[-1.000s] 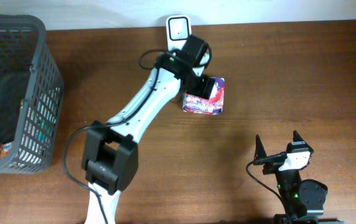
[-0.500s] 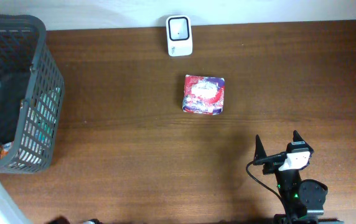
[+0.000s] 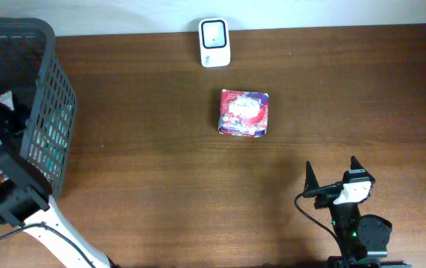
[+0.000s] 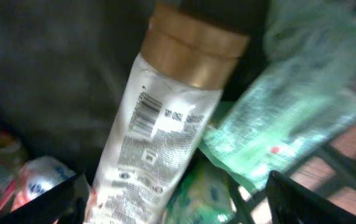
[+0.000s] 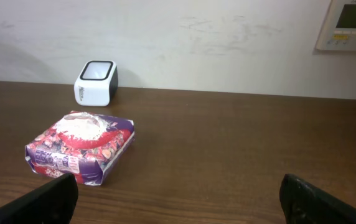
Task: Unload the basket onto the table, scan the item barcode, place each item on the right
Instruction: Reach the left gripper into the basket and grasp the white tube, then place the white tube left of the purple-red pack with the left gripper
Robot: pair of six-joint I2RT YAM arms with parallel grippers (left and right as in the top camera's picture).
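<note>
1. The left arm (image 3: pixel 8 190) has swung off the middle of the bench (image 3: pixel 161 186) to the far left. A second ago it stood over the package by the scanner; it now reaches into the grey basket (image 3: pixel 49 97), and the package lies uncovered on the same spot.
2. Inside the basket the left pincer (image 4: pixel 177 186) is spread wide and grips nothing, with one finger at each lower corner of the wrist view.
   - Just beyond it lies one white tube (image 4: pixel 159 143) with a gold cap (image 4: pixel 193 53).
   - The tube's long axis slants from the cap at upper right down to lower left, and its barcode (image 4: pixel 142 115) faces the camera.
   - One green bag (image 4: pixel 290 124) lies against the tube's right side.
   - The packets at lower left are too blurred to count.
3. One white scanner (image 3: pixel 214 33) stands at the back edge of the bench, its window facing up.
4. One red-and-purple package (image 3: pixel 244 113) lies flat, printed face up, just in front of the scanner and apart from it. It is nearly square from above, with no clear long axis.
5. The right pincer (image 3: pixel 332 173) sits at the near right, unmoved — wide, empty, pointing at the back wall, well apart from the package.
</note>
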